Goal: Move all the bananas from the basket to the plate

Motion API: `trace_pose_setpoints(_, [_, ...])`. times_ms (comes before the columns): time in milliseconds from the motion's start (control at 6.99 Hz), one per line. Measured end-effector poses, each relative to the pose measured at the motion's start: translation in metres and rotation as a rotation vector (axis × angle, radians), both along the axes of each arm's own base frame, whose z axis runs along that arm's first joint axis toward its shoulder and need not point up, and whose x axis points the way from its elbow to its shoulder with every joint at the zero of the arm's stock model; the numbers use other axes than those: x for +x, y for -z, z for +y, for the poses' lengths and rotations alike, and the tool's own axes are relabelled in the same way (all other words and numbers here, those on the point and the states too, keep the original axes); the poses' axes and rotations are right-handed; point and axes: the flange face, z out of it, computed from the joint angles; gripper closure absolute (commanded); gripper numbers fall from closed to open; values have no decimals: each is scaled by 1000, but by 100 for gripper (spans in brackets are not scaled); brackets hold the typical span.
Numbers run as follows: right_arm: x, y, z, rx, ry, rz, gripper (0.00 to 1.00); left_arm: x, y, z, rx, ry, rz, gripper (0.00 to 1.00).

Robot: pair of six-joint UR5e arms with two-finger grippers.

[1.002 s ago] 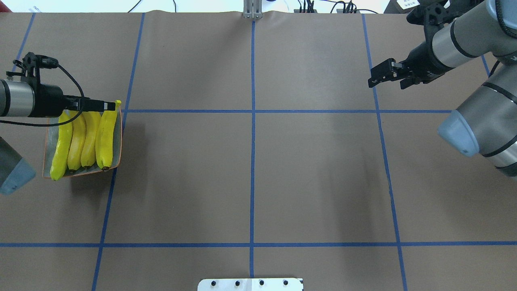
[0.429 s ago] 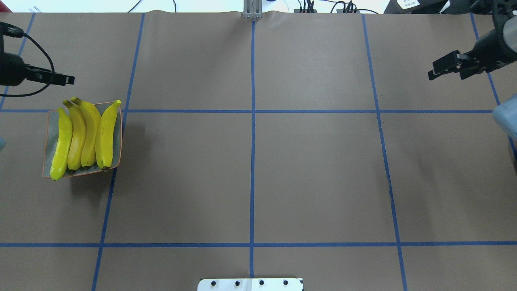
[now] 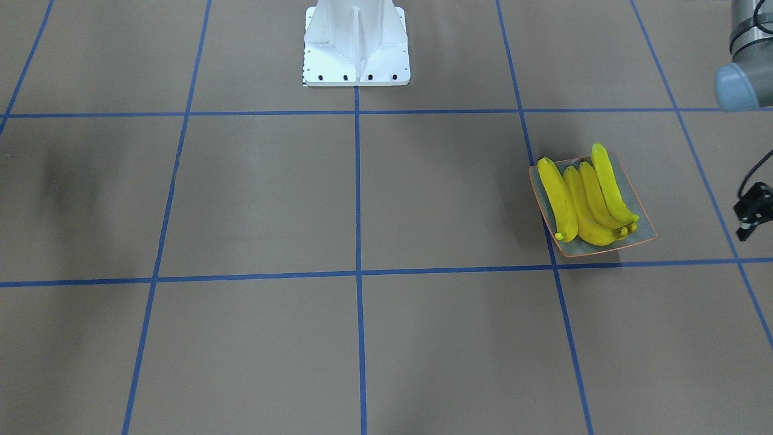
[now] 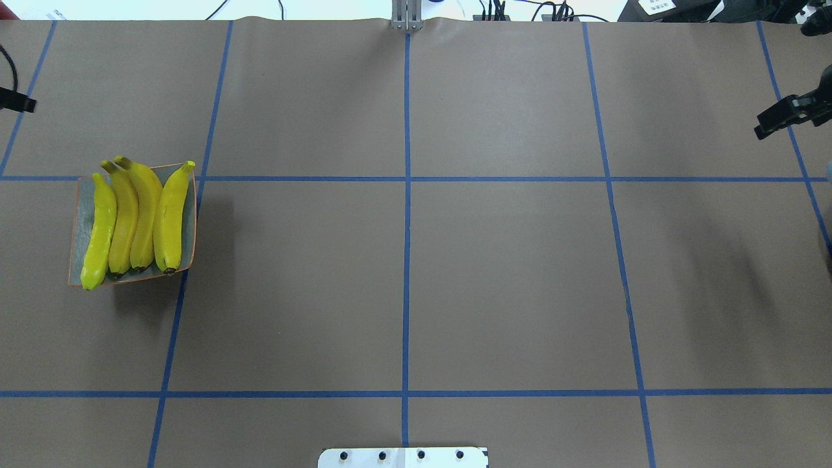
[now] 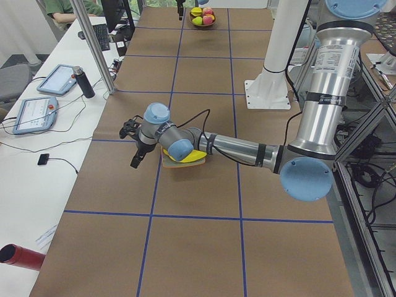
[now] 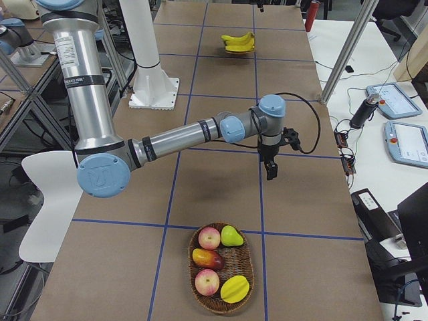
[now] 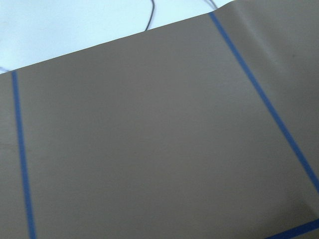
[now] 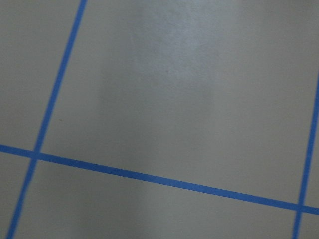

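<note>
We log the bananas [image 4: 138, 214] on the plate [image 4: 83, 214] overhead, the basket [image 6: 212, 306] only in the left and right views, and cannot tell whether left gripper [image 3: 747, 225] or right gripper [image 4: 770, 123] is parted.

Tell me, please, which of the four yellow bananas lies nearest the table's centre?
The bright yellow curved banana along the square grey-blue plate's centre-facing edge; the other three lie beyond it.
</note>
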Motion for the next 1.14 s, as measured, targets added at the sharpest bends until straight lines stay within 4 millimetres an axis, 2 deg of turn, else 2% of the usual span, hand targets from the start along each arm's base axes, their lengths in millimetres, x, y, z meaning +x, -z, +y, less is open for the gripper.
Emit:
trace_pose_setpoints(143, [23,-21,3,-26,-6,11,0,-33,-12,5,-61,-33,-55,0])
trace_pose_setpoints(286, [46,-44,13,-71,-26,-16,0,-58,-30,15,-110,-41,-77,0])
trace_pose_setpoints(572, [81,-103,59,-166,-78,-92,0,-89,-71,43,-189,-6,-71,0])
trace_pose_setpoints(716, [87,-111,71,-177,-120,-109,0,-94,-78,50,-226,29,-30,0])
trace_pose_setpoints(1002, [92,-114,83,-217,-211,-130,0,-92,-86,61,-282,70,51,0])
trace_pose_setpoints(1145, [98,-124,92,-242,-236,-134,0,-92,-95,68,-295,74,60,0])
